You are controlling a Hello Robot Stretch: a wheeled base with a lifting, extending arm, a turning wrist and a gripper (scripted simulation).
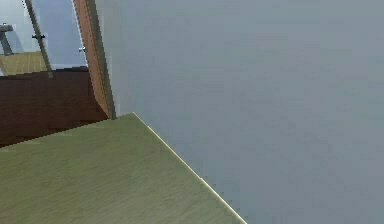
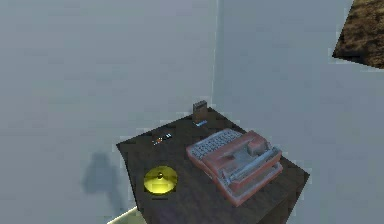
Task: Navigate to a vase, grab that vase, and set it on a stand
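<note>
You are in the search leg of the task, judging by the views: where the vase is you cannot tell from here, so nothing can be grabbed yet.

In the forward view, from the left, a wooden door frame (image 1: pixel 95 55) opens onto a room with a dark floor (image 1: pixel 50 105). The pale wood floor (image 1: pixel 100 175) runs toward you, and a plain grey wall (image 1: pixel 270 90) takes up the right.

In the arm side view a dark table (image 2: pixel 140 158) sits in the corner of two walls. Near its front left edge lies a round yellow dish (image 2: pixel 161 181), and a few small bits (image 2: pixel 160 138) lie by the back left edge. A small dark box (image 2: pixel 200 107) stands at the back corner. A reddish typewriter (image 2: pixel 237 160) fills the right half. None of these has the shape of a vase.

The next move, as I judge it, calls for turning the base toward the doorway and driving through to look further. Note the table too, since it might serve as the stand.

How the arm is posed, and how the gripper's jaws stand, you cannot tell from these views.
</note>
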